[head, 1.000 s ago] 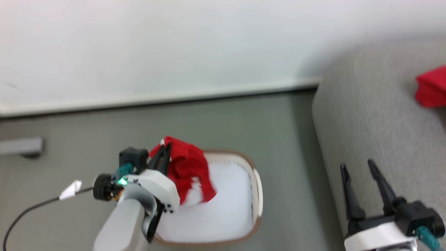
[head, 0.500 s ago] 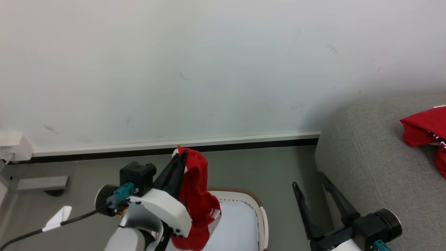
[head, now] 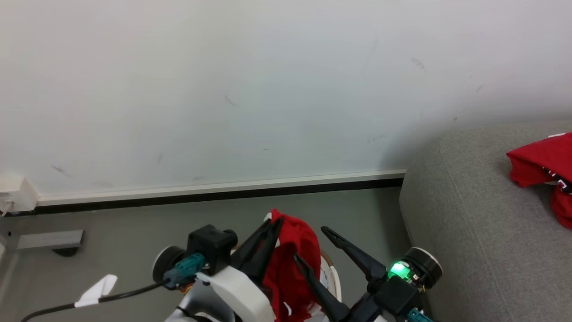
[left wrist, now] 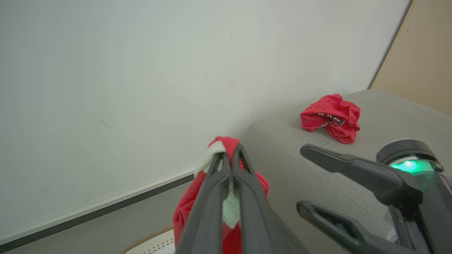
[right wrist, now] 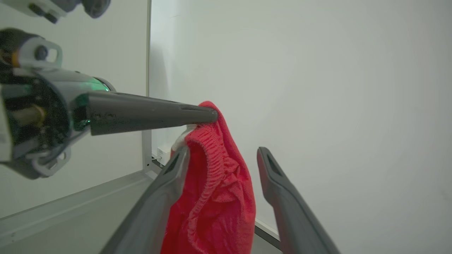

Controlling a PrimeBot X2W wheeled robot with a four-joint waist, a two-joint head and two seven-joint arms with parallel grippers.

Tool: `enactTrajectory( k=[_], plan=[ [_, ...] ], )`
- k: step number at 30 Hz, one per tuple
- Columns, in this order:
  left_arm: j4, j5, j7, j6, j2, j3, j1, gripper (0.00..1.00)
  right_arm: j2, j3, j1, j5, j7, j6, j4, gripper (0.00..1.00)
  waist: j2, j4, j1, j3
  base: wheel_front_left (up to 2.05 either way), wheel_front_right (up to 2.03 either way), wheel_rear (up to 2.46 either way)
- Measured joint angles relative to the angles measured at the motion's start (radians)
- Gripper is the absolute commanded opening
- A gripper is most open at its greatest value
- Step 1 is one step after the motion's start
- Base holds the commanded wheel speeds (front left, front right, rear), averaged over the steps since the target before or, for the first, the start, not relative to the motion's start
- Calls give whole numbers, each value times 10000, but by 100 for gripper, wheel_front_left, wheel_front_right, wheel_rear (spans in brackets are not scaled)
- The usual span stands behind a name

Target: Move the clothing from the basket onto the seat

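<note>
In the lower middle of the head view, the left gripper (head: 273, 225) has its two dark fingers pressed together, pinching the top edge of a red garment (head: 290, 264) with white trim. The garment hangs down from the fingertips. Behind and below it, a sliver of the basket (head: 334, 281) shows at the bottom edge, with a white wall and a brown rim. Just to the right, the right gripper (head: 310, 243) holds its fingers spread wide, both still short of the hanging cloth and not closed on it. A second red garment (head: 536, 161) lies crumpled on the grey sofa (head: 469, 232) at the right edge of the frame, well apart from the basket. A pale wall (head: 268, 89) and a grey floor (head: 134, 219) lie behind.
</note>
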Motion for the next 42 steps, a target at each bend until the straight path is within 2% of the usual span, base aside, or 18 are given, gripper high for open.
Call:
enactTrajectory(
  k=[10,18,19,20,21,27,28,29,30,31,37,42],
  plan=[
    [-364,-263,290,-362,-8,-905,114,0,-658,1001,-967,623,0,0,685,100,0,83,0,16,0,0,0],
    [-800,-646,497,-571,65,-1618,177,0,-677,1661,-1230,1411,0,0,1668,100,0,156,0,-57,0,0,0],
    [-826,-660,523,-571,88,-1639,192,0,-667,1741,-1282,1567,0,0,1747,45,0,161,0,-67,0,0,0],
    [-851,-673,548,-573,123,-1653,202,0,-650,1762,-1341,1695,0,0,1802,9,0,162,0,-69,0,0,0],
    [-859,-677,550,-573,157,-1657,208,0,-642,1797,-1390,1854,0,0,1868,0,0,165,1,-70,0,0,0],
    [-817,-698,535,-472,268,-1563,230,0,-734,2077,-1581,2422,0,0,2013,0,0,146,0,-49,0,0,0],
    [-794,-696,506,-435,272,-1542,231,3,-769,2080,-1580,2481,0,0,2023,0,0,138,0,-43,0,0,0],
    [-769,-688,456,-399,276,-1522,232,30,-803,2069,-1582,2525,0,0,2023,0,0,128,0,-37,0,0,0],
    [-742,-667,405,-372,280,-1507,232,61,-846,2031,-1582,2541,0,0,2023,0,0,115,0,-33,0,0,0],
    [-706,-665,355,-336,282,-1486,232,99,-894,1965,-1583,2560,0,0,2017,0,0,100,0,-27,0,0,0],
    [-307,-499,48,-205,314,-1467,232,100,-1101,1411,-1584,2525,2,0,1962,0,0,-98,1,39,0,0,0],
    [75,-282,-263,-132,353,-1553,236,100,-1294,706,-1612,2339,2,0,1762,0,0,-528,1,150,0,0,0]
  ],
)
